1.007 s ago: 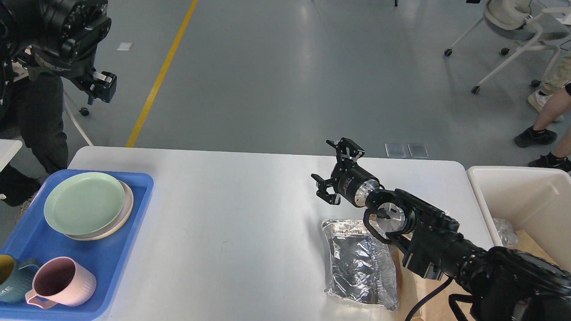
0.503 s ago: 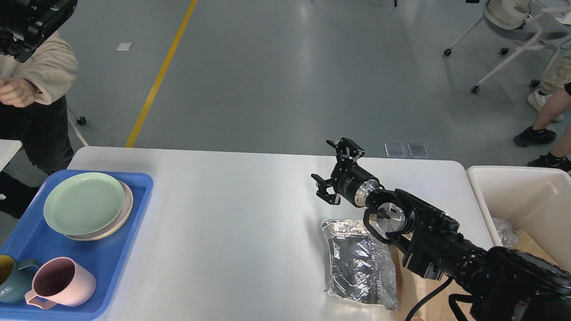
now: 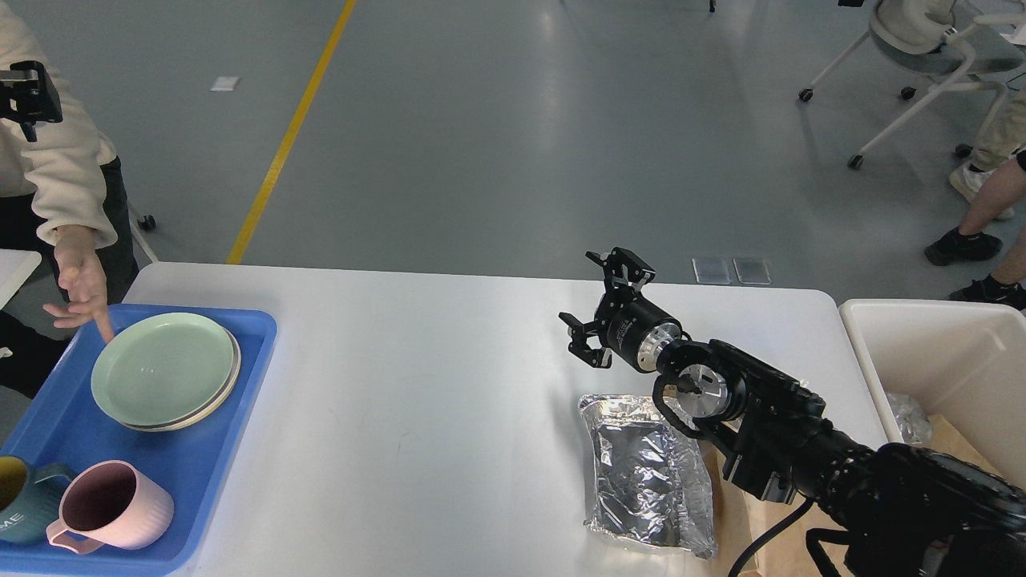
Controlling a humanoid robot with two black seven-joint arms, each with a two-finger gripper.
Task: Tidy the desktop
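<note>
Overhead, white desktop [image 3: 417, 385] on grey floor [image 3: 513, 120], blue tray [image 3: 160, 465] left, right hand [image 3: 603, 312] spread wide, empty, above it.

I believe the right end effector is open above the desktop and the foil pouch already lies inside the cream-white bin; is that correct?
Not quite. In the head view the foil pouch lies on the desktop, beside the right arm, not inside the cream-white bin. The rest holds: the right end effector is open above the desktop.
</note>
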